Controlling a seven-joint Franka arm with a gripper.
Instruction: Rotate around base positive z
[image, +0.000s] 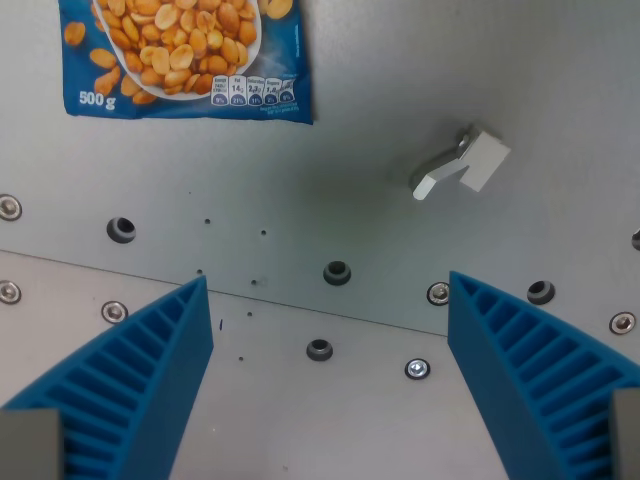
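Observation:
My gripper (328, 290) is open, its two blue ribbed fingers (150, 370) reaching up from the bottom corners of the wrist view with nothing between them. A blue peanut bag (185, 55) marked 500 g lies flat at the top left, cut off by the frame's upper edge. A small white bracket-shaped part (462, 162) rests on the grey metal table (380, 100) at the upper right. Both objects lie well beyond the fingertips.
The table is made of metal plates with a seam (300, 308) running across under the fingertips. Several screws and threaded holes (337, 272) dot the surface.

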